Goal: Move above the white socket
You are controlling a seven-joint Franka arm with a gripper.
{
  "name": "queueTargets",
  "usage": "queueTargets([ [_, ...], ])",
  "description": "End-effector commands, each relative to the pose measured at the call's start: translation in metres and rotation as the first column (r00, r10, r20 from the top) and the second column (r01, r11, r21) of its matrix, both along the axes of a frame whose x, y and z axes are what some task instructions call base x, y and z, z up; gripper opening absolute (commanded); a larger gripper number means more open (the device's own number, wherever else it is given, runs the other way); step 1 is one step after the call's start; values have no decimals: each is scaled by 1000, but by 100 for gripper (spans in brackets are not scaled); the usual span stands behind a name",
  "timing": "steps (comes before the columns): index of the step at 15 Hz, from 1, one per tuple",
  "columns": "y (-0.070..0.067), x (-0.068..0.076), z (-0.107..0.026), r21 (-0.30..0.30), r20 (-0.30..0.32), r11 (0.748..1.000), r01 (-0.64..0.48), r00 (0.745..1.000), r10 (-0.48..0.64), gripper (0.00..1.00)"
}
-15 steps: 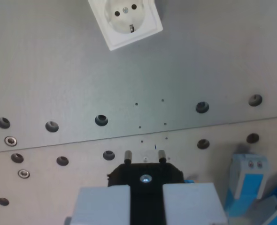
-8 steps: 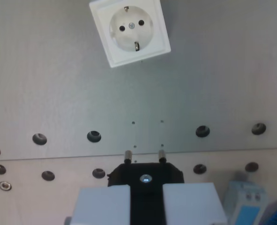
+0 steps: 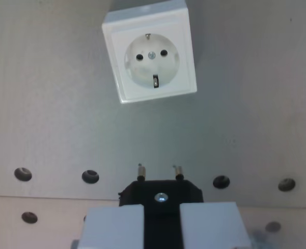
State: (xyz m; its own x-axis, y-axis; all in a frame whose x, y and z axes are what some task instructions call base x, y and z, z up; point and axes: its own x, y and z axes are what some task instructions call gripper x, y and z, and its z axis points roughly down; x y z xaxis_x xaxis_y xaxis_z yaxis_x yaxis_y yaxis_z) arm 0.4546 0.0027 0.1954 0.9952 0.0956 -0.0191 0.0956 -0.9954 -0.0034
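Observation:
The white socket is a square wall-type outlet with two round holes and a centre screw, lying slightly rotated on the grey metal plate in the upper middle of the wrist view. At the bottom centre my gripper is shut on a black plug. The plug's two metal pins point up the picture toward the socket, with a stretch of bare plate between them. My grey fingers flank the plug.
A row of round holes crosses the plate just above the plug. Below it a seam meets a lighter plate with more holes.
The camera has moved toward the socket: the socket has slid down the picture and grown larger. The hole rows have dropped and the blue parts at the lower right have left the view.

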Motion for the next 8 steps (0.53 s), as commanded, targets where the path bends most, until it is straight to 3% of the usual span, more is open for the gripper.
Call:
queueTargets([
  [1, 2, 4, -16, -48, 72, 986, -158, 984, 161, 0],
  [8, 3, 17, -48, -50, 44, 977, -206, 977, 209, 0],
])
